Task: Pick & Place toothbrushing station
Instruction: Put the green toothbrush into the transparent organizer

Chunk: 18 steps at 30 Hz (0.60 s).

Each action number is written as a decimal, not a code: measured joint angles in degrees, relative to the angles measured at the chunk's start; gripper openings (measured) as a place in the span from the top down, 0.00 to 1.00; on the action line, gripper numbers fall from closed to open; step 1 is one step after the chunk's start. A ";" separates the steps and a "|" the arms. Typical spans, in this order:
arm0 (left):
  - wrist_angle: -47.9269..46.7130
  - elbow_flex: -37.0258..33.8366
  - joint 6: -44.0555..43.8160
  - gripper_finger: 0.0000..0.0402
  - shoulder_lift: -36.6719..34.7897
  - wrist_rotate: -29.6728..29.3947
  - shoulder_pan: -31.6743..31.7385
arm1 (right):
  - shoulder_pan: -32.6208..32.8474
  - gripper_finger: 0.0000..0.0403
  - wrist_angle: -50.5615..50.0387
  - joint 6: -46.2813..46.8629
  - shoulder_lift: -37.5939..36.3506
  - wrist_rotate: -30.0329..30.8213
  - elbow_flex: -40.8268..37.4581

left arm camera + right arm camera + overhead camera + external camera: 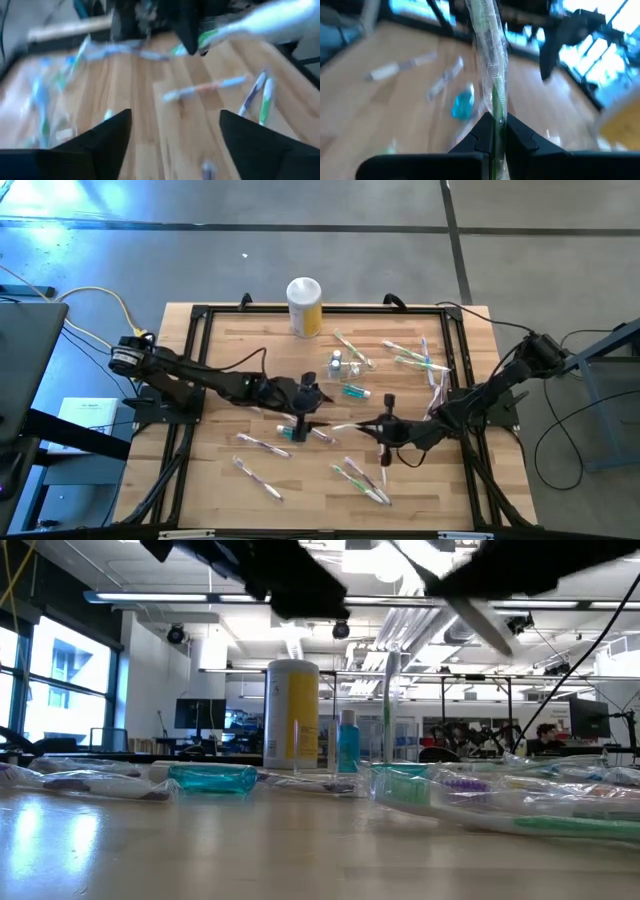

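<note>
Presently, observations as follows.

Left gripper (303, 416): over the middle of the wooden table (220, 480), fingers (107, 135) spread wide apart, nothing between them.

Right gripper (384, 427): near the table's centre, just right of the left gripper, jaws clenched on a wrapped toothbrush (492, 60); green handle inside clear wrapper, which sticks out beyond the fingertips in the right wrist view.

Toothbrushing station (342, 364): small clear holder, upright, in the far half of the table, right of the yellow canister (304, 307) and apart from it. Both grippers are well clear of it.

Yellow canister: white lid, upright at the far edge, centre.

Blue bottle (347, 744): small, standing by the station in the low view.

Teal tube (355, 391): lying flat just in front of the station.

Loose toothbrushes (360, 480): wrapped, scattered flat over the near and right parts of the table.
</note>
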 joint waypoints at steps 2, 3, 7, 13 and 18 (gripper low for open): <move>2.81 0.00 2.34 0.19 0.00 -0.17 -0.83 | -0.21 0.96 4.43 -3.37 0.00 -1.59 0.00; 4.25 0.00 2.88 0.16 0.00 -0.14 -1.02 | -0.40 0.96 6.13 -4.61 0.03 -2.51 0.00; 10.36 0.00 2.26 0.11 0.00 -0.20 -1.08 | -1.39 0.96 9.58 -6.52 0.17 -5.31 0.00; 16.31 0.00 2.60 0.10 0.00 1.48 -1.04 | -3.20 0.96 11.19 -6.67 0.17 -6.98 0.00; 18.27 0.00 2.62 0.10 0.00 2.84 -1.04 | -4.89 0.96 12.11 -6.90 0.18 -7.15 0.00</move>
